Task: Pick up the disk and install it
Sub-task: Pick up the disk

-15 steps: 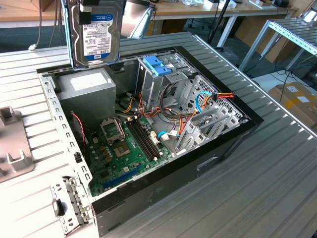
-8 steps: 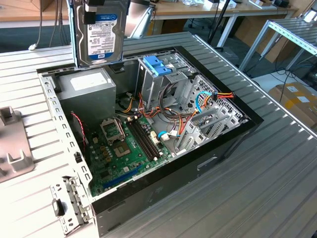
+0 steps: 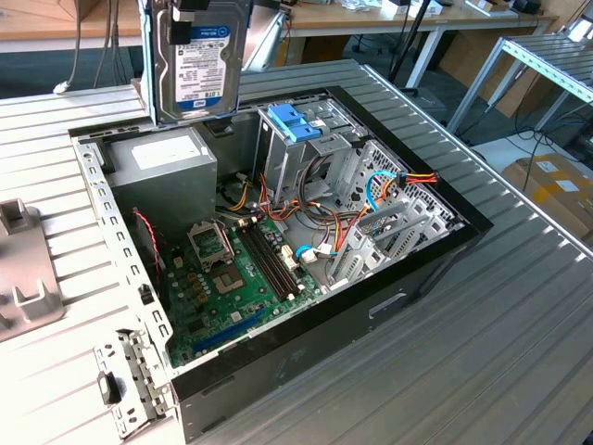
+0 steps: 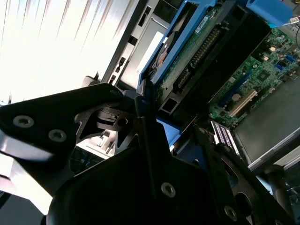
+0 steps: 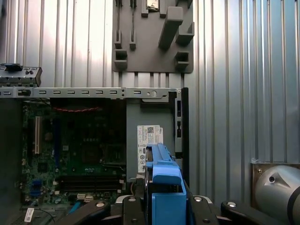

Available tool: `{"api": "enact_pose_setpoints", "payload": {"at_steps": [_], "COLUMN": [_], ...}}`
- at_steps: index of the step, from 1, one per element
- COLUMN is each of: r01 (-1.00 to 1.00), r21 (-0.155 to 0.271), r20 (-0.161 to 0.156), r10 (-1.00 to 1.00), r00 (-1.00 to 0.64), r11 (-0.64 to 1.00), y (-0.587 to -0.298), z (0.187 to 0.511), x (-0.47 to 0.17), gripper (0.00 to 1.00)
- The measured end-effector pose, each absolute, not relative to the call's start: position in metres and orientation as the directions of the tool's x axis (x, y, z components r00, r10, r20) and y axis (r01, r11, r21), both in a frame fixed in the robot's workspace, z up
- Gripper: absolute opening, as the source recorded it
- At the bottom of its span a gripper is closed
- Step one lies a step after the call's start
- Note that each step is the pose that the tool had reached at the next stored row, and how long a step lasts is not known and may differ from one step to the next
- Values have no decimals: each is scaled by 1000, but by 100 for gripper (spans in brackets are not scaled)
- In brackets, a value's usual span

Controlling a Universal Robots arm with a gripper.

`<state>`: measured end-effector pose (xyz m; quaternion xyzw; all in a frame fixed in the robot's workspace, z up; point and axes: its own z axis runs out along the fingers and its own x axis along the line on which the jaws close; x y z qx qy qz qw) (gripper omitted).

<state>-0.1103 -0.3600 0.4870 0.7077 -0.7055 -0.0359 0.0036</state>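
The disk (image 3: 196, 60) hangs on edge above the back left corner of the open computer case (image 3: 278, 362) in the exterior view, its labelled face towards the camera. My gripper (image 5: 164, 208) is shut on the disk from above. In the first wrist view the disk's bright blue rail (image 5: 163, 185) sticks out between the black fingers (image 5: 93, 211), over the power-supply box (image 5: 149, 140). In the second wrist view the disk's green circuit board (image 4: 194, 51) and blue rail show beyond the fingers (image 4: 70, 117).
Inside the case lie the motherboard (image 3: 222, 278), a grey power-supply box (image 3: 167, 162), a drive cage with a pale blue bracket (image 3: 295, 120) and bundled cables (image 3: 389, 185). A grey holder fixture (image 3: 23, 269) sits on the ribbed metal table at the exterior view's left.
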Motion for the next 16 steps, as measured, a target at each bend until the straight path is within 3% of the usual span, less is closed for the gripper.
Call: {"api": "enact_pose_setpoints", "payload": {"at_steps": [16], "r01": [-998], "r21": [56], "r20": [-46], "r10": [-999], "r00": [2], "r11": [-4], "y": [-361], "z": [487], "x": [-94], "gripper": [37]}}
